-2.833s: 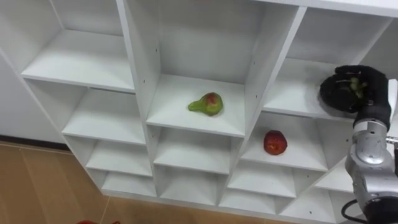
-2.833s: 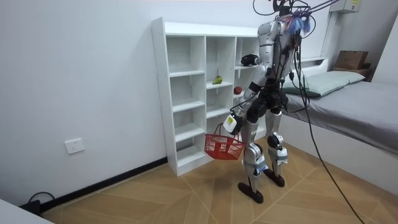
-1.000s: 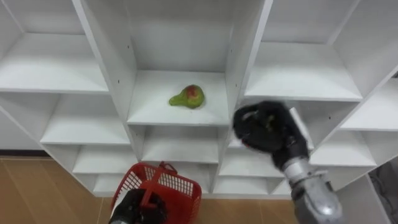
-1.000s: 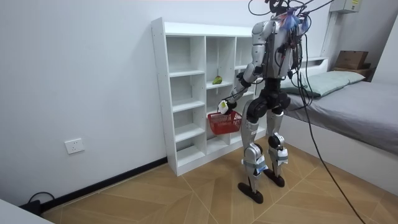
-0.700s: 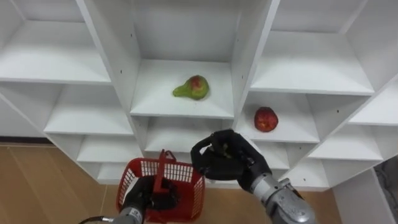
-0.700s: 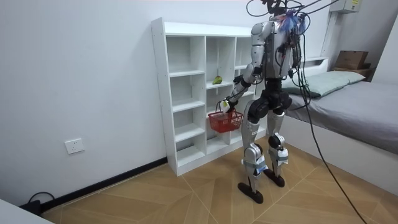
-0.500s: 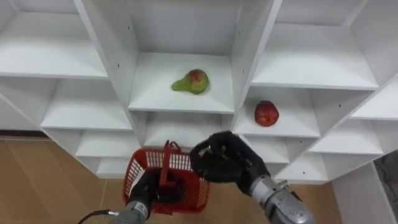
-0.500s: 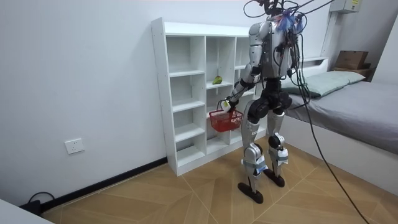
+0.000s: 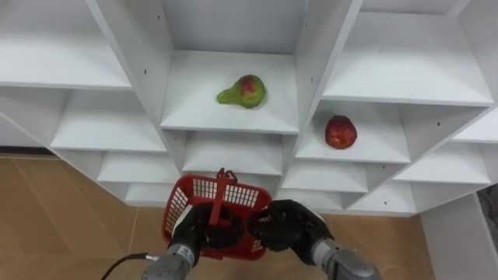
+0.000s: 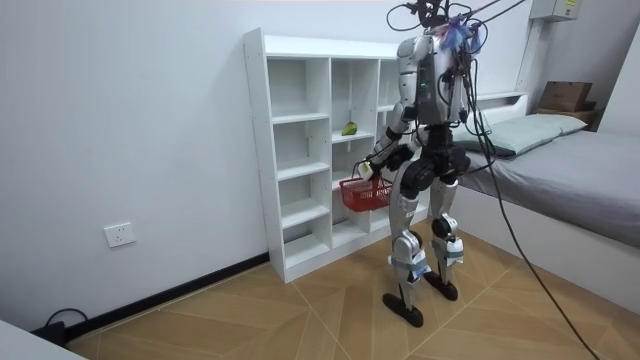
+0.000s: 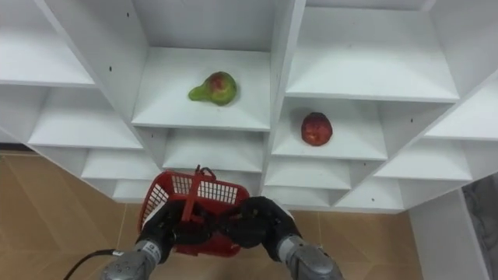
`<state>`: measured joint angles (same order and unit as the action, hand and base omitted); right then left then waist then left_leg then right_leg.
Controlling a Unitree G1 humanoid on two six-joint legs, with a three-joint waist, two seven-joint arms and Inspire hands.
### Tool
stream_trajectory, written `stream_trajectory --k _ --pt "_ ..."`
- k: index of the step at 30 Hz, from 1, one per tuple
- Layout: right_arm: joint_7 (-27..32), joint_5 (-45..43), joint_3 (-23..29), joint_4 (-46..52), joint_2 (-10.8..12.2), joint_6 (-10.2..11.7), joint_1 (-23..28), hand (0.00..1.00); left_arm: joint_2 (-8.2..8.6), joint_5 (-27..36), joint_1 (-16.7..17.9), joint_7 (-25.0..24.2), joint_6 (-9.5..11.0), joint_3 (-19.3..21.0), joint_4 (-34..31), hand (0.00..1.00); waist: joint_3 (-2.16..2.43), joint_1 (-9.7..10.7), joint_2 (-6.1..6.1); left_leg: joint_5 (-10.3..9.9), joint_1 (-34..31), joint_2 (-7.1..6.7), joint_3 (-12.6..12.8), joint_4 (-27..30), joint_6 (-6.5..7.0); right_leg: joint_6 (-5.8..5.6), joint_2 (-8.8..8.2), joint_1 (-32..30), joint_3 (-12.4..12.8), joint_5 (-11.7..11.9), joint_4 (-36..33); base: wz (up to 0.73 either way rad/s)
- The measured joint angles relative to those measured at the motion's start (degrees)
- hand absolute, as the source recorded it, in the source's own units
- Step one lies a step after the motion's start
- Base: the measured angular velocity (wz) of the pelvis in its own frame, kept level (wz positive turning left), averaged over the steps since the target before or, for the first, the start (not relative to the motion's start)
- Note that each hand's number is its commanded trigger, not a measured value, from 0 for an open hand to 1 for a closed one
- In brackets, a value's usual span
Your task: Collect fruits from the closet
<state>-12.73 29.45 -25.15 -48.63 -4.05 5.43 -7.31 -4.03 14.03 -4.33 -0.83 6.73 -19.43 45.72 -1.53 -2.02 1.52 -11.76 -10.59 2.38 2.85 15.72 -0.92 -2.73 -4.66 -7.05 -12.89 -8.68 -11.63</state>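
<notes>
In the left eye view, two fruits lie in the white closet (image 9: 128,47). A pear (image 9: 243,91) rests on its side in the middle compartment. A round red fruit (image 9: 340,131) sits in the compartment to the right, one shelf lower. Both are probably light and firm but easily bruised, with smooth skin. The pear is best cupped round its broad belly, the red fruit round its middle. Below them the left hand (image 9: 194,229) is curled round the handle of a red basket (image 9: 204,189). The right hand (image 9: 288,227) sits close beside the left hand. Whether it is closed on anything cannot be told.

In the room view the robot stands upright, close before the closet, with the red basket (image 10: 363,192) held at hip height.

In the right eye view the pear (image 11: 215,87) and red fruit (image 11: 315,127) lie well apart, both well above the hands.
</notes>
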Motion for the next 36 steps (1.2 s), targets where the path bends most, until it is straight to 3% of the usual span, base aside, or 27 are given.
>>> stream_trajectory --k 10,17,34,35,36 --pt "-0.1 9.0 2.5 -5.3 0.3 -1.8 -1.4 1.0 0.68 0.0 0.0 -1.1 0.0 0.0 0.0 1.0 -0.02 0.0 -0.38 0.1 -0.2 -0.1 -0.6 0.0 0.0 0.0 -0.15 0.0 -1.4 0.0 0.0 0.03" --pt "0.0 8.9 4.2 -5.8 1.4 -1.8 -2.8 1.0 0.95 0.0 0.2 -2.2 -0.1 -1.4 0.4 1.0 -0.33 0.0 -0.94 0.2 -0.3 -0.1 -0.6 0.0 -0.01 0.0 -0.18 -0.1 -1.4 0.0 -0.1 0.0" --pt "4.1 7.9 4.5 -2.2 1.4 -1.8 -5.1 1.0 0.85 -0.2 0.4 -4.5 -0.4 -3.4 2.2 1.0 -0.32 0.1 -0.93 0.7 -1.7 -0.09 0.0 0.0 0.08 0.04 -0.43 -2.2 -1.0 0.0 -1.4 0.0" --pt "4.3 7.7 4.5 -1.9 1.4 -1.8 -5.3 0.68 0.84 -0.3 0.4 -4.5 -0.4 -3.4 2.2 1.0 -0.31 0.1 -0.93 0.8 -1.7 -0.09 0.1 0.0 0.07 0.04 -0.44 -2.3 -1.0 0.0 -1.5 0.0" --pt "4.4 7.6 4.5 -1.6 1.4 -1.7 -5.6 0.09 0.83 -0.7 0.4 -4.5 -0.4 -3.4 2.2 1.0 -0.31 0.1 -0.93 0.8 -1.7 -0.09 0.1 0.0 0.07 0.04 -0.47 -2.4 -1.0 0.0 -1.8 0.0"
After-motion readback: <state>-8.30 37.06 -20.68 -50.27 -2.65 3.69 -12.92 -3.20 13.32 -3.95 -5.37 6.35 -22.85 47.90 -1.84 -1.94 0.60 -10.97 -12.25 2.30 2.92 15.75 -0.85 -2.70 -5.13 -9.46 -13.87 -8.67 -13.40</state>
